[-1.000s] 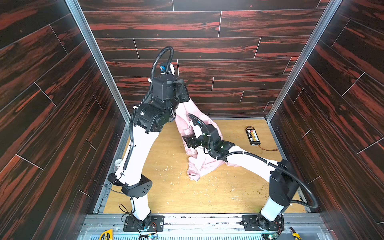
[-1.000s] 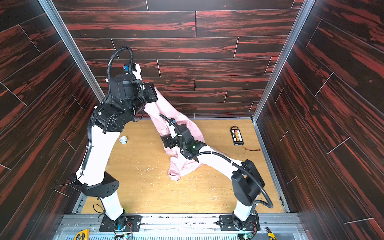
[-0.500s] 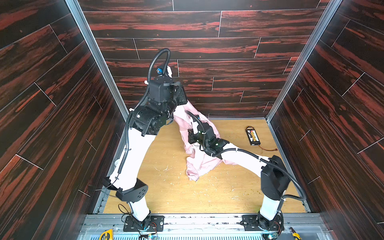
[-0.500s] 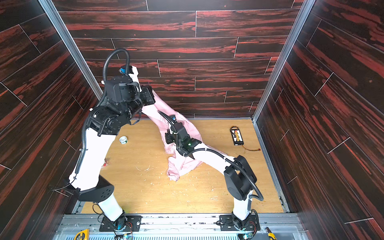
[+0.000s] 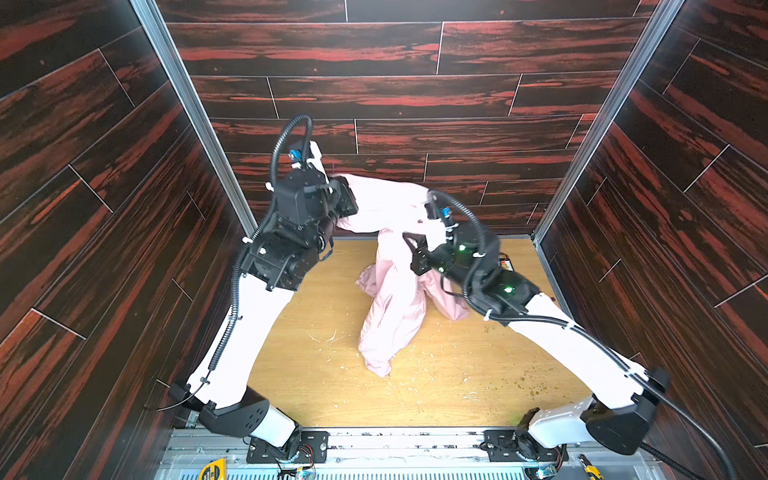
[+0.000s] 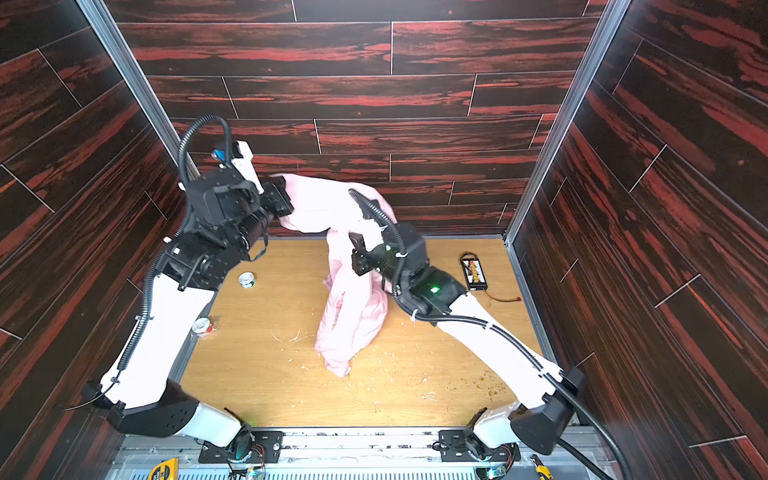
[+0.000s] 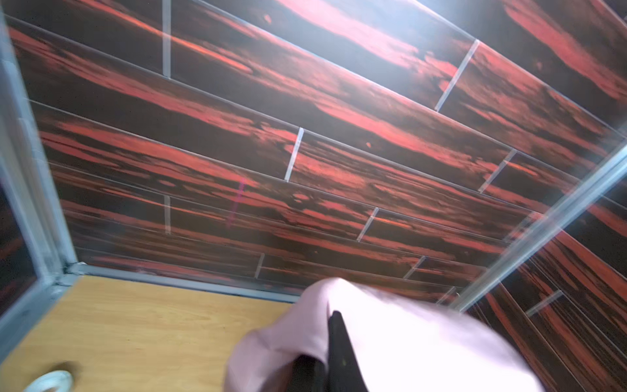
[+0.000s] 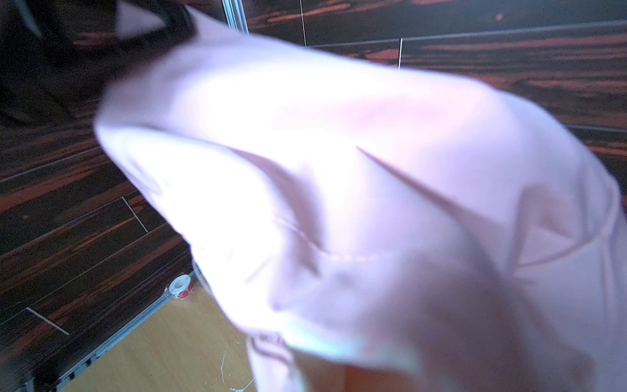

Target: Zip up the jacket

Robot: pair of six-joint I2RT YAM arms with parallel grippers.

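Both jaws tight on jacket (image 5: 390, 316)

Wooden table (image 6: 270, 374) bears jacket (image 6: 353, 316), tape rolls (image 6: 247, 279), perhaps charger (image 6: 473, 272).

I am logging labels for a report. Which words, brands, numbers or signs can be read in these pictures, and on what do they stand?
No text can be read in any view.
jacket: no lettering or logo shows on the visible folds.
yellow tool at the front rail: dark print, too small to read.
black connector board: coloured markings, too small to read.
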